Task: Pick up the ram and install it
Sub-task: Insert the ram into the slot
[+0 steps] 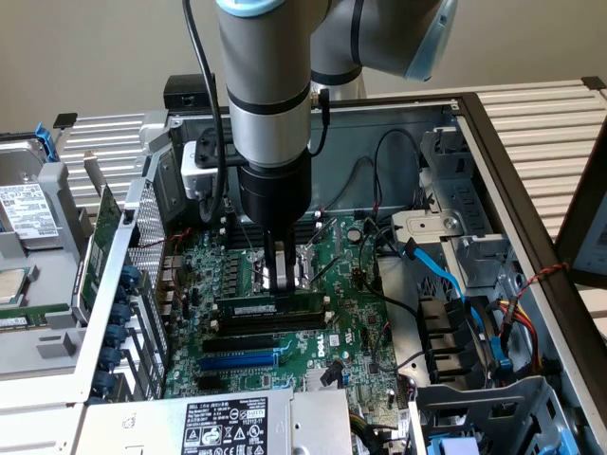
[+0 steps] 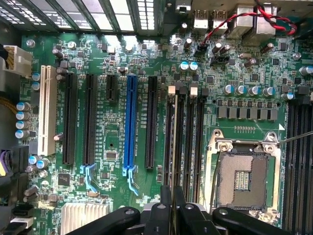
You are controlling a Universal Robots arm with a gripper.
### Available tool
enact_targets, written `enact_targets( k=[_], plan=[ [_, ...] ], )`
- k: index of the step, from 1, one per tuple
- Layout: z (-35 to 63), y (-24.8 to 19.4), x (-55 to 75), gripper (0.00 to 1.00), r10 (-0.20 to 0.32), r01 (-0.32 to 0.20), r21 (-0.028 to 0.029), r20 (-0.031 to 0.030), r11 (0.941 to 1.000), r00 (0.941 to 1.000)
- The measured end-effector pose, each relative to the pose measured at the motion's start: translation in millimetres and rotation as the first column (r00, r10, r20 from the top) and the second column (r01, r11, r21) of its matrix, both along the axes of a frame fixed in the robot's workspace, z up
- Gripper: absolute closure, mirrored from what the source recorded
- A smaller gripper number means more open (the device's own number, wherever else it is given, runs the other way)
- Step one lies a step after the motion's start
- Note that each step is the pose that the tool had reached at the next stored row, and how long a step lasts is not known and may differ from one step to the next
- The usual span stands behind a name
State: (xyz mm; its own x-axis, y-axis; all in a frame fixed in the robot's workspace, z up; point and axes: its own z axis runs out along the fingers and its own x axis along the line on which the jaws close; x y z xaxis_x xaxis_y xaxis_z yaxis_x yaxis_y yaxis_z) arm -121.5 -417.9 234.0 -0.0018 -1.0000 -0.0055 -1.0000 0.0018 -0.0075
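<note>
Pinching the ram [image 1: 251, 307] between its nearly closed fingers, the gripper [image 1: 282, 282] holds it on edge right at the black memory slots [image 2: 188, 137] beside the CPU socket [image 2: 243, 178], so best bet is probably keeping it upright and pressing down evenly.

The arm is a thick silver-grey metal tube [image 1: 270, 57] with black rings [image 1: 267, 106] and a pale blue rounded joint cap [image 1: 432, 43]. A black cable [image 1: 190, 28] runs along it, past a small white box [image 1: 197, 171], maybe a camera mount. The black-bodied gripper [image 1: 282, 282] has glossy black linkage bars [image 2: 117, 218].
</note>
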Motion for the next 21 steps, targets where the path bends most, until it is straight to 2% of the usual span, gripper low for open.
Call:
enact_targets(
  k=[21],
  plan=[
    [-3.8,-1.2,-0.2,0.87,0.000,0.000,0.0000,0.0009,1.0000,1.0000]
  ],
)
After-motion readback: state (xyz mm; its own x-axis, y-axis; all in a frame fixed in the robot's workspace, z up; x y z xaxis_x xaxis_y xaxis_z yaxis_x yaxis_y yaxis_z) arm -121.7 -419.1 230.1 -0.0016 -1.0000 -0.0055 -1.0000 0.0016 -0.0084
